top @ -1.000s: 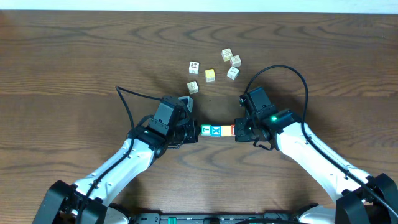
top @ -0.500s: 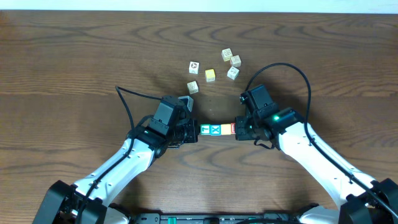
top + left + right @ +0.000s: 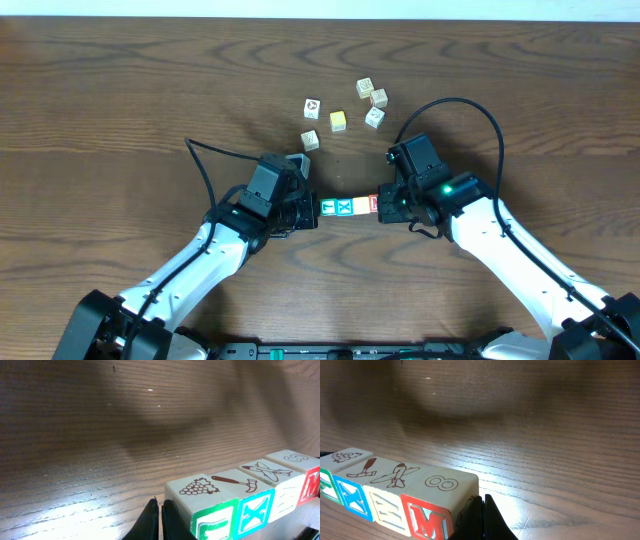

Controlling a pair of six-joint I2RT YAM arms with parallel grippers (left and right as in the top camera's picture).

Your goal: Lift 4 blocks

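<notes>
Left end effector and right end effector, both pinched closed, sandwich the row of four colourful wooden letter cubes. Next, I'd say: keep the row lifted together, even squeeze.

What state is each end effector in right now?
Left end effector: closed, butted against the green-lettered block.
Right end effector: closed, butted against the red M block.

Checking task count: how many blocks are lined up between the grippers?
4 in a line: green block at left gripper, blue X block, yellow block, red M block at right gripper.
</notes>
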